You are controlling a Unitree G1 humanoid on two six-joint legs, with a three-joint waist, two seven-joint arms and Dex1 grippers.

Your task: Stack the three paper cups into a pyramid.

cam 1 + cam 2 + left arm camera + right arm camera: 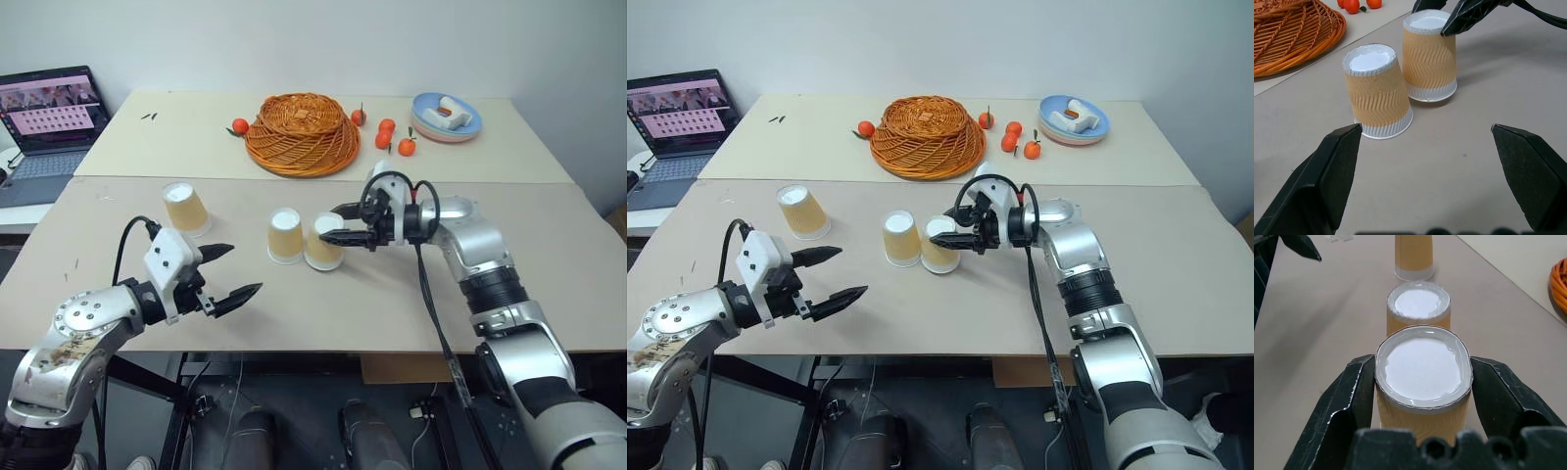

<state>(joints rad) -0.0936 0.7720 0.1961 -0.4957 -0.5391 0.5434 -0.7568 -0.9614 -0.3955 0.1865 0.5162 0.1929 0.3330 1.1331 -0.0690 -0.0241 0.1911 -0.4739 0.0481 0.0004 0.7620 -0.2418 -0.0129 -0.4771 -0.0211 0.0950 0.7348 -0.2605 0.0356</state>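
Cup (1422,382) between right end effector (1422,396) fingers

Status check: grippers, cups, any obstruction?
Right gripper shut on right-hand cup, beside middle cup. Left gripper open, idle. Third cup apart. Nothing obstructing.

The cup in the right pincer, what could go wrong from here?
1. The right pincer squeezes the held cup at its top rim, which still looks round; more pressure could crush it.
2. The middle cup stands right beside it, so a sideways move could tip that one.
3. The third cup stands apart, so the pyramid has no top yet.
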